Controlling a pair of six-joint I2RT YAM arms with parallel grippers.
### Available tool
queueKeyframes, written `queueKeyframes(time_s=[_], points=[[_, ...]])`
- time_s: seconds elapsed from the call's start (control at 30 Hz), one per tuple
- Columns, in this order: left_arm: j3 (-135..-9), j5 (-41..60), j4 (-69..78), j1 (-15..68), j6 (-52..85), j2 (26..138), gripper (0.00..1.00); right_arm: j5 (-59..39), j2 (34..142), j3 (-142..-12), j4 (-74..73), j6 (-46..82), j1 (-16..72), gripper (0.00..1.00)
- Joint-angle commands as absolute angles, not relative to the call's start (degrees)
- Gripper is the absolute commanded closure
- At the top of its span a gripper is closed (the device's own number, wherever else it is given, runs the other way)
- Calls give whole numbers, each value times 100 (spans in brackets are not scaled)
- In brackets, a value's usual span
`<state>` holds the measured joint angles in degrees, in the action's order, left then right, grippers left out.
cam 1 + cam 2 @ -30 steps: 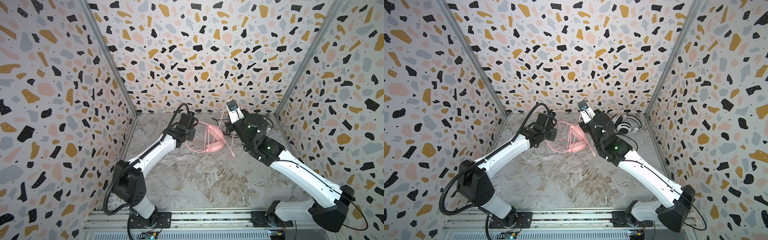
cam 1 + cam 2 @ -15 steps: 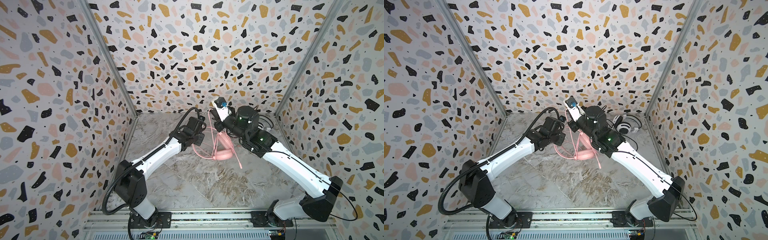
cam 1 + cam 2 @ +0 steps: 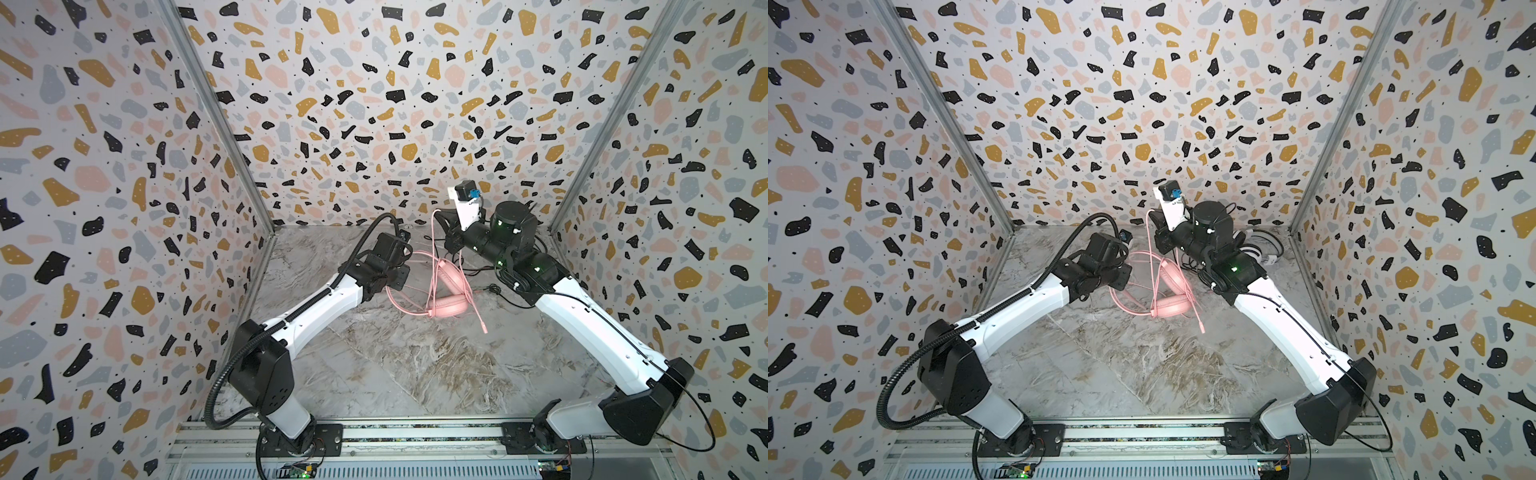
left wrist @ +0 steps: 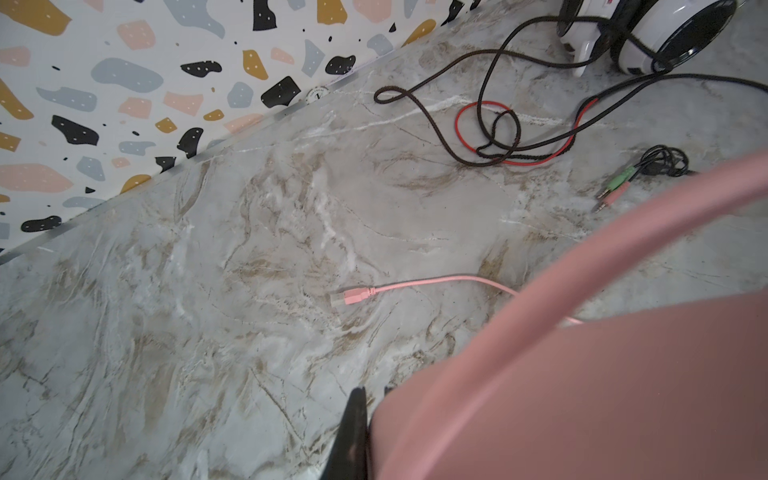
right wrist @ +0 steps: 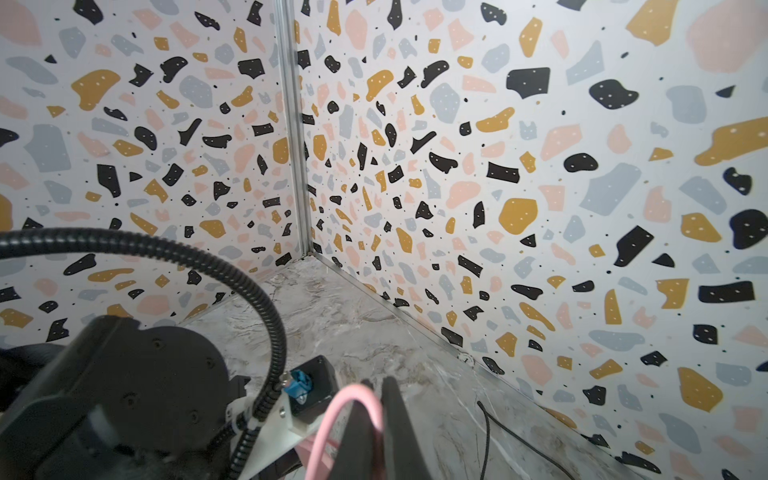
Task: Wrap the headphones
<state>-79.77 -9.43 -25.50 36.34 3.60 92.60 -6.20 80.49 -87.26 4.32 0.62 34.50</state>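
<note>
One pink headset (image 3: 446, 309) — gripped by left hand (image 3: 398, 279) and right hand (image 5: 374, 415); one white-and-black headset (image 4: 644, 50).

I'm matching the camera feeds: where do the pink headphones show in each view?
Top view: pink headphones between the arms, toward the back wall.
Top view: same spot.
Left wrist: large, close up.
Right wrist: only their pink cord.
Shared landmark: that cord, in all four views.
</note>
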Motion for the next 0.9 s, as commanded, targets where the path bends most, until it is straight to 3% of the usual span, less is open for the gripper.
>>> queueKeyframes(time_s=[0.0,0.33,0.63,0.87], points=[[-7836,-396,-2256,3691,182,9052,100,-525,7794,-8671,-64,372,3090,99],[-7559,1079,-1855,3694,-42,8709,100,-1549,8295,-7860,-300,1300,1609,100],[-7556,1970,-1785,3691,-70,8671,100,-1893,8622,-7653,-432,1454,1529,100],[-7516,1997,-1718,3691,-44,8629,100,-2304,9023,-7560,-533,1648,1626,100]])
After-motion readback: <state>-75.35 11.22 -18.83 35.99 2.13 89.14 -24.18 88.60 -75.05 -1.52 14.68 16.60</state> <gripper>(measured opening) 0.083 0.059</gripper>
